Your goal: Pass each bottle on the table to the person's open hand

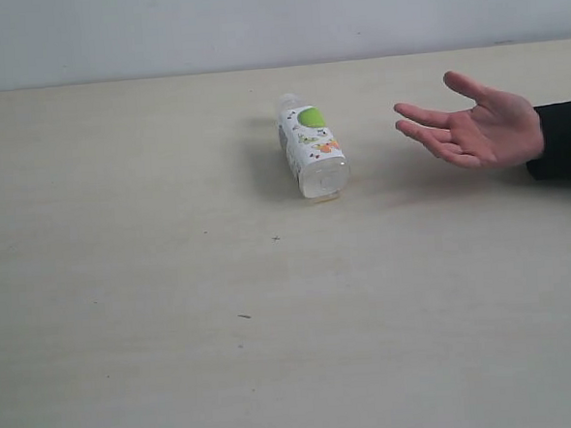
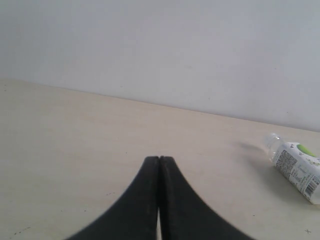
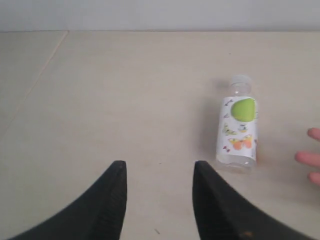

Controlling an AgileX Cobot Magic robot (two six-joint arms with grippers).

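Note:
One clear bottle (image 1: 311, 147) with a white cap and a white label printed with a green spot and butterflies lies on its side on the table (image 1: 173, 279), cap pointing away. It also shows in the left wrist view as the bottle (image 2: 297, 167) and in the right wrist view as the bottle (image 3: 239, 125). The person's open hand (image 1: 474, 125) hovers palm up just right of it, dark cuff at the edge; its fingertips (image 3: 312, 157) show in the right wrist view. My left gripper (image 2: 159, 160) is shut and empty. My right gripper (image 3: 159, 167) is open, short of the bottle. Other bottles are out of view.
A pale wall (image 1: 254, 22) rises behind the table's far edge. A few tiny dark specks (image 1: 243, 316) mark the tabletop. Neither arm shows in the exterior view.

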